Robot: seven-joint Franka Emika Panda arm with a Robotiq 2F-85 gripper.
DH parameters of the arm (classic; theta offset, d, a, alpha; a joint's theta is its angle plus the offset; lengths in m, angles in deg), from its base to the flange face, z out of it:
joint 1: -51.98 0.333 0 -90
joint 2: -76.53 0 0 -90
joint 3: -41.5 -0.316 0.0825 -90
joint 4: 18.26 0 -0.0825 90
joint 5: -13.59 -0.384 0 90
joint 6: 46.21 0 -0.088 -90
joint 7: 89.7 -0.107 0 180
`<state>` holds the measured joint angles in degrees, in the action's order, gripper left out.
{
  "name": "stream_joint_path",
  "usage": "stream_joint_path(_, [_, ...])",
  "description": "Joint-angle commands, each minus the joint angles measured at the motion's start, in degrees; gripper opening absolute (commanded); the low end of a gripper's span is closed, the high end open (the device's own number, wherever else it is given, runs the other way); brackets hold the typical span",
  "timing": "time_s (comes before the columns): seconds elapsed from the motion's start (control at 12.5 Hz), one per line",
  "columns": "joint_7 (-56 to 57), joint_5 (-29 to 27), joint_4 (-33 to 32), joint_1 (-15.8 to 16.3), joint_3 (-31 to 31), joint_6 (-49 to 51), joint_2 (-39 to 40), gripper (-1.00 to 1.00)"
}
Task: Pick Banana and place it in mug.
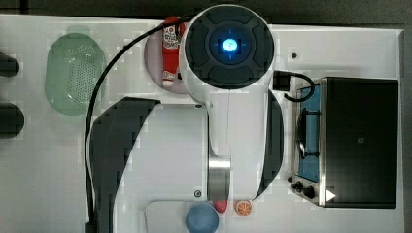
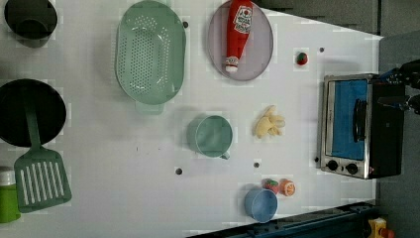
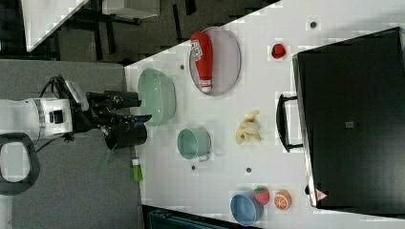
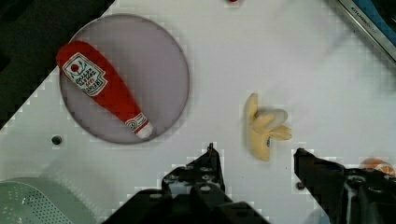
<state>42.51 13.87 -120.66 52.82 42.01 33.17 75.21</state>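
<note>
The banana, pale cream-yellow and lumpy, lies on the white table between the mug and the toaster oven. The mug is a round green cup, upright, with a short handle. The right view shows the same pair, banana and mug, a short gap apart. My gripper hangs well above the table, open, nothing between its fingers; the banana lies below, near the gap between the fingertips. In the right view the gripper is high off the table. The arm covers the table's middle in the top view.
A green colander and a grey plate bearing a ketchup bottle sit beyond the mug. A blue bowl, a strawberry and an orange slice cluster near the table edge. A black pan and spatula lie at the left view's left.
</note>
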Motion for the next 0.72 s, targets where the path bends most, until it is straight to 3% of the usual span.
stream_joint_path(0.08, [4.26,0.73,-6.93,-1.54,3.78,9.37,-16.15,0.54])
stream_joint_path(0.16, [4.26,0.73,-7.33,-1.53,3.77,9.37,-15.94,0.83])
stream_joint_path(0.24, [4.27,0.73,-8.08,-1.51,3.75,9.26,-15.55,0.97])
stream_joint_path(0.48, [4.53,0.73,-12.39,-1.33,3.42,7.12,-13.19,1.00])
stream_joint_path(0.72, [5.16,0.73,-18.47,-1.24,2.80,-1.88,-9.83,1.00])
